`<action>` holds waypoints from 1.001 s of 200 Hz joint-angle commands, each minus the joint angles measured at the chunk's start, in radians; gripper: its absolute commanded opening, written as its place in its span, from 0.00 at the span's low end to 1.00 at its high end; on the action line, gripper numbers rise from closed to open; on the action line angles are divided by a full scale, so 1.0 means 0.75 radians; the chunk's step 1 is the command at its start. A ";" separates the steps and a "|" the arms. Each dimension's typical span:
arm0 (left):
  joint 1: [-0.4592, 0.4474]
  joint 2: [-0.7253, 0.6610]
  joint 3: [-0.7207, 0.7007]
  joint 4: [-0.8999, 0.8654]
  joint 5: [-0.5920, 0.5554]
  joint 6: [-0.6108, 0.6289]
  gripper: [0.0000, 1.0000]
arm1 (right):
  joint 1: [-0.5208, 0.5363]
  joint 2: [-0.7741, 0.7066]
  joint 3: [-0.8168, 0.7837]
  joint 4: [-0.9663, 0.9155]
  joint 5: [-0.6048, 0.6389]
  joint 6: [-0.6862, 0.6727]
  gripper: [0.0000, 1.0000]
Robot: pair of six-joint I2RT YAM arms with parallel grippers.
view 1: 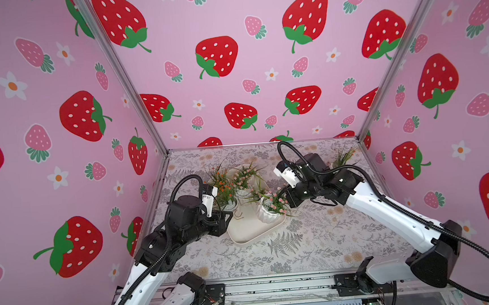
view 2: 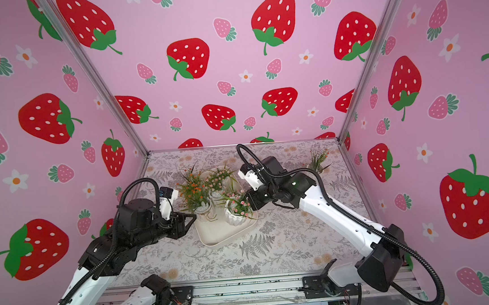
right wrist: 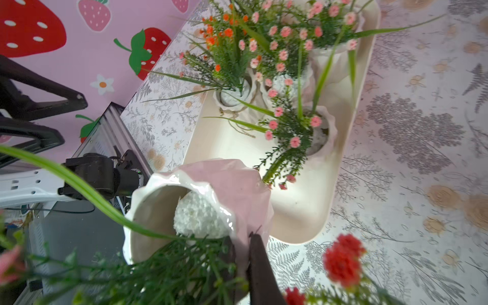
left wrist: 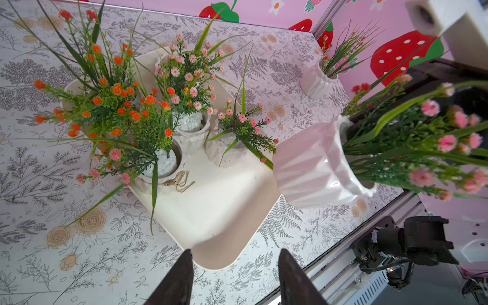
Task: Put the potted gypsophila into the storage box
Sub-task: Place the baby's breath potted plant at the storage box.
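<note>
The potted gypsophila, pink blooms in a white pleated pot (view 1: pixel 266 213) (view 2: pixel 236 217) (left wrist: pixel 311 169) (right wrist: pixel 237 190), hangs tilted over the near right part of the storage box. My right gripper (view 1: pixel 284 197) (view 2: pixel 249 201) (right wrist: pixel 241 239) is shut on the pot's rim, one finger inside and one outside. The storage box (view 1: pixel 249 232) (view 2: pixel 216 234) (left wrist: pixel 219 211) (right wrist: pixel 298 206) is a shallow cream tray at mid-table. My left gripper (view 1: pixel 228 216) (view 2: pixel 190 218) (left wrist: pixel 235 253) stands open and empty at the tray's near left corner.
Three potted plants stand in the tray's far half: one with orange flowers (view 1: pixel 224 190) (left wrist: pixel 111 113), two with pink flowers (view 1: pixel 243 178) (left wrist: pixel 184 79). Another white pot with grassy stems (view 1: pixel 342 158) (view 2: pixel 319 161) (left wrist: pixel 317 81) stands at the table's back right.
</note>
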 commanded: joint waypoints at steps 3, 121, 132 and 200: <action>-0.003 -0.015 -0.009 -0.085 -0.063 -0.037 0.54 | 0.091 0.096 0.122 0.030 0.044 -0.004 0.00; 0.020 0.021 -0.022 -0.118 -0.148 -0.026 0.55 | 0.280 0.476 0.292 0.168 0.357 0.178 0.00; 0.025 0.012 -0.028 -0.110 -0.165 -0.025 0.55 | 0.282 0.494 0.290 0.196 0.372 0.208 0.00; 0.108 0.014 -0.044 -0.070 -0.141 0.006 0.55 | 0.319 0.643 0.336 0.249 0.473 0.354 0.00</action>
